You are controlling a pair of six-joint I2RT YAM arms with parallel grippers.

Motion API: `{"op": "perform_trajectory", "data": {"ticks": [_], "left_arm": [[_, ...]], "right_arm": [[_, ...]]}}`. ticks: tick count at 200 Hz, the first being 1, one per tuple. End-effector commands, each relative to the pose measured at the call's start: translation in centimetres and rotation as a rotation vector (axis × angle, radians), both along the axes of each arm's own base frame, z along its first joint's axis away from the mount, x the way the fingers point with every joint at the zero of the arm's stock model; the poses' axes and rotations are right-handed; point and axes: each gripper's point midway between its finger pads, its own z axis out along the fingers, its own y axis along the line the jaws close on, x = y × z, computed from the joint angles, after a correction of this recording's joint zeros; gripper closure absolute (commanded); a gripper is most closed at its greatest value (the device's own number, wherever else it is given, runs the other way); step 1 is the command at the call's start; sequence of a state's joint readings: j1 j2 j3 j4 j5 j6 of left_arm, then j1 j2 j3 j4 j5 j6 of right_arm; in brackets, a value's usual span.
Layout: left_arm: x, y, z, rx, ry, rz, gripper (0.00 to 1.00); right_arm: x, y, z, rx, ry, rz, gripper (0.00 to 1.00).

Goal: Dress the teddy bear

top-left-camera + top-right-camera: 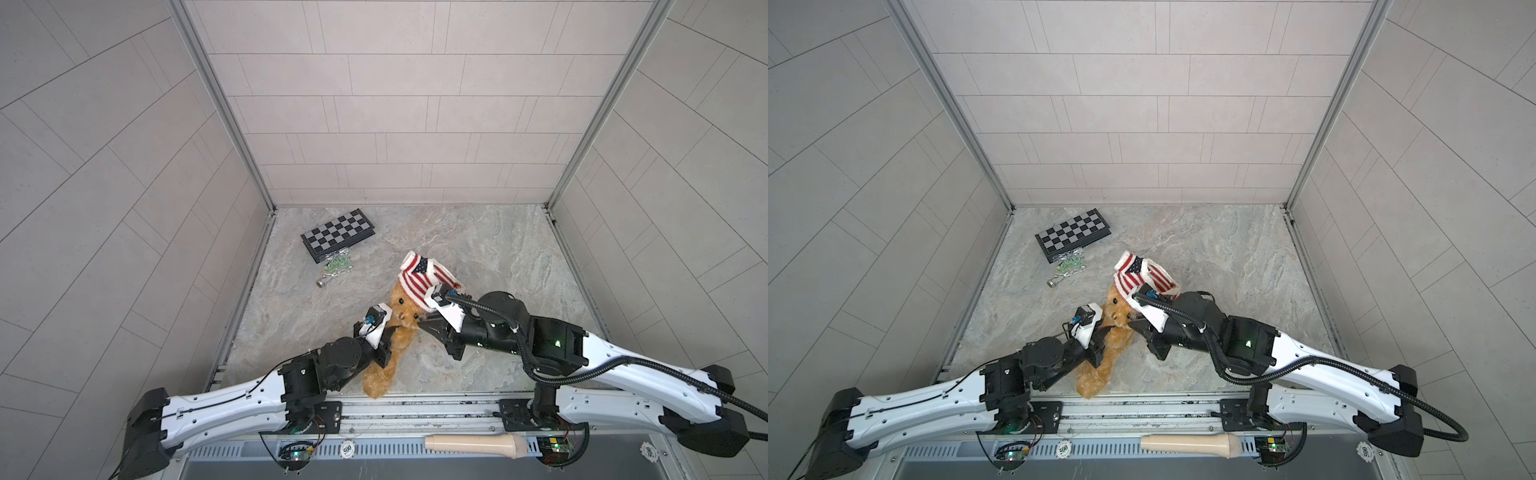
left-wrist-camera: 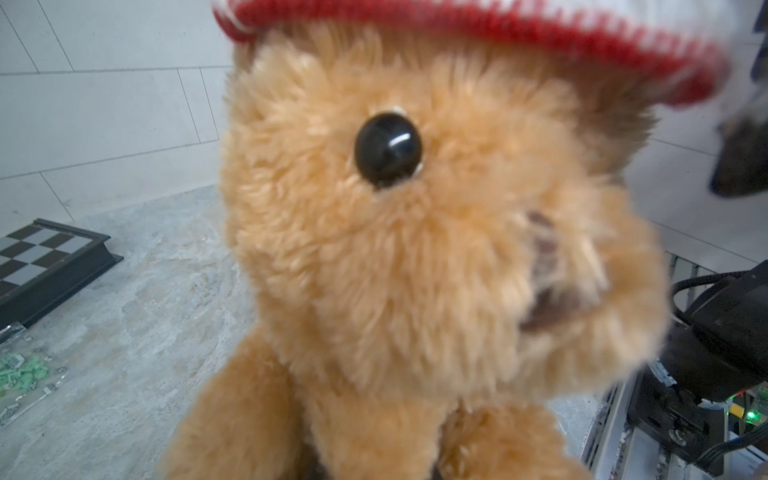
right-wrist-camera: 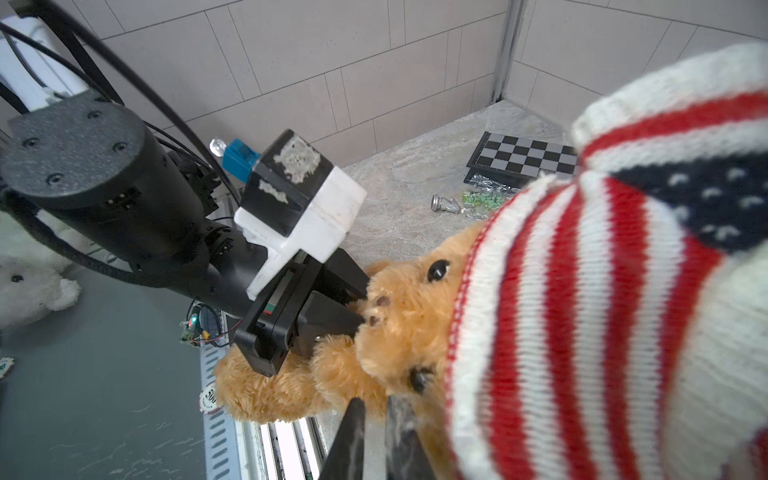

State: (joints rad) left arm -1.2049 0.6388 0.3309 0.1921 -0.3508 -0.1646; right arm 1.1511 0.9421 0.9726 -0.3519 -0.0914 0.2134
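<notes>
The golden-tan teddy bear [image 1: 384,365] hangs over the table's front part, its feet near the front rail. My left gripper [image 1: 397,332] is shut on the bear's chest, just under the chin, and the right wrist view shows this left gripper [image 3: 357,307] pressed into the fur. A red-and-white striped flag sweater [image 1: 417,280] sits like a cap on the bear's head [image 3: 399,332], down to just above the eyes. My right gripper [image 3: 374,405] stands slightly open beside the bear's cheek, with bare floor and a little fur showing through the narrow gap. In the left wrist view the bear's face [image 2: 415,249] fills the frame under the sweater hem [image 2: 457,25].
A folded chessboard [image 1: 338,232] lies at the back left, with a clear bag of green pieces [image 1: 336,266] and a small metal cylinder [image 1: 321,284] beside it. A beige handle-shaped object [image 1: 473,444] and poker chips [image 1: 347,448] rest on the front frame. A white plush [image 3: 25,282] lies off the table.
</notes>
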Motion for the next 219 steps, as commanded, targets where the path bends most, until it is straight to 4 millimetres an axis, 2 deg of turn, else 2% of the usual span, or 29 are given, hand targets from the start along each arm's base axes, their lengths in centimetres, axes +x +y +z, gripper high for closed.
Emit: {"op": "perform_trajectory", "data": {"ticks": [1, 40, 68, 93, 114, 132, 153, 163, 173, 188, 219], "left_arm": [[0.0, 0.2, 2.6, -0.057, -0.086, -0.002, 1.0], [0.2, 0.0, 3.3, -0.082, -0.112, 0.005, 1.0], [0.4, 0.2, 2.1, -0.075, -0.08, 0.027, 1.0], [0.4, 0.6, 1.2, -0.062, -0.07, 0.037, 1.0], [0.4, 0.9, 1.1, -0.045, -0.076, 0.042, 1.0], [0.4, 0.9, 1.2, -0.027, -0.08, 0.04, 1.0], [0.4, 0.7, 1.2, -0.013, -0.078, 0.034, 1.0], [0.4, 0.7, 1.0, -0.004, -0.074, 0.034, 1.0], [0.5, 0.6, 0.9, 0.004, -0.068, 0.033, 1.0], [0.5, 0.4, 0.6, 0.015, -0.06, 0.031, 1.0], [0.6, -0.1, 0.1, 0.027, -0.048, 0.027, 1.0]], "right_arm": [[0.1, -0.7, 1.4, -0.013, -0.05, -0.058, 0.81], [-1.0, 0.1, 2.3, -0.046, -0.084, -0.052, 0.81], [-1.3, 0.3, 2.7, -0.027, -0.098, -0.074, 0.81], [-1.1, -0.8, 3.7, 0.038, -0.104, -0.112, 0.8], [-0.7, -2.8, 4.8, 0.082, -0.126, -0.165, 0.75], [0.5, -5.9, 5.3, 0.077, -0.156, -0.285, 0.68], [2.5, -10.2, 4.8, 0.052, -0.168, -0.47, 0.56], [3.0, -11.3, 4.6, 0.062, -0.151, -0.505, 0.48], [3.1, -11.4, 4.2, 0.078, -0.117, -0.491, 0.43], [3.4, -10.8, 3.8, 0.086, -0.074, -0.463, 0.42], [3.9, -7.2, 2.2, 0.026, -0.024, -0.353, 0.41]]}}
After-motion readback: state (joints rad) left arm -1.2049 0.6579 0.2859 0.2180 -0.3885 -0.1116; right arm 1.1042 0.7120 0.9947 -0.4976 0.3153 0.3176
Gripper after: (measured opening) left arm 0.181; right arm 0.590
